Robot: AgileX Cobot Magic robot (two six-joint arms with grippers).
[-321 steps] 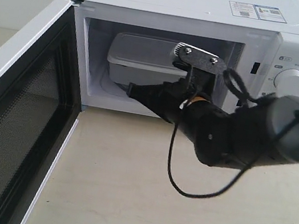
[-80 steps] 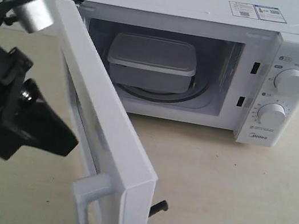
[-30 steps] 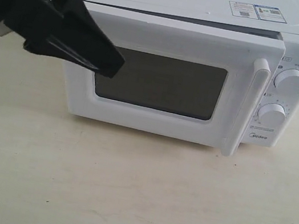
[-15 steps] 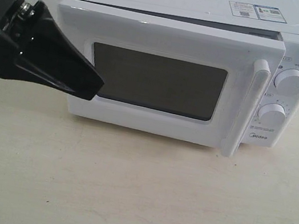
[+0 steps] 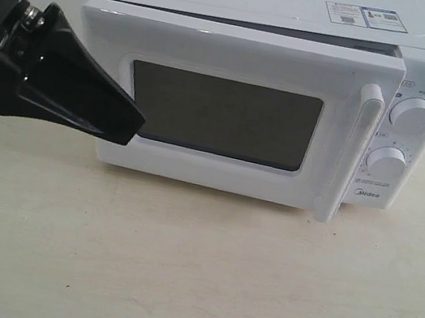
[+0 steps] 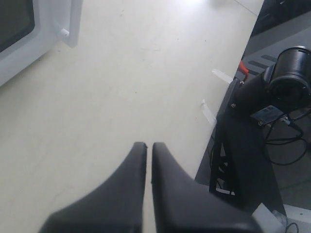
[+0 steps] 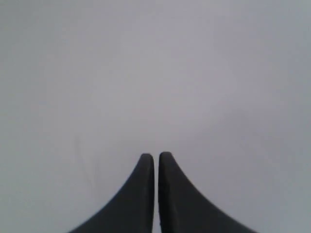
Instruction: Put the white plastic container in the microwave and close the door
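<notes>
The white microwave (image 5: pixel 273 1) stands at the back of the table with its door (image 5: pixel 247 54) nearly shut but still slightly ajar and the bar handle (image 5: pixel 352 151) next to the knobs. The white plastic container is hidden behind the dark window (image 5: pixel 224 117). My left gripper (image 5: pixel 130 121) hangs in front of the door's left edge, shut and holding nothing; whether it touches the door I cannot tell. In the left wrist view this gripper (image 6: pixel 148 145) points over bare table, with a corner of the microwave (image 6: pixel 29 36) at one edge. My right gripper (image 7: pixel 156 156) is shut over a plain grey surface and does not show in the exterior view.
Two round knobs (image 5: pixel 412 116) sit on the microwave's right panel. The beige table (image 5: pixel 201 272) stretches in front of the microwave. In the left wrist view the table edge (image 6: pixel 214 116) drops off to a black frame and a dark motor housing (image 6: pixel 289 73).
The door has gone from wide open to nearly shut, hiding the container. Over the last second my left gripper has drawn down and to the left; in the last half second it barely moved.
</notes>
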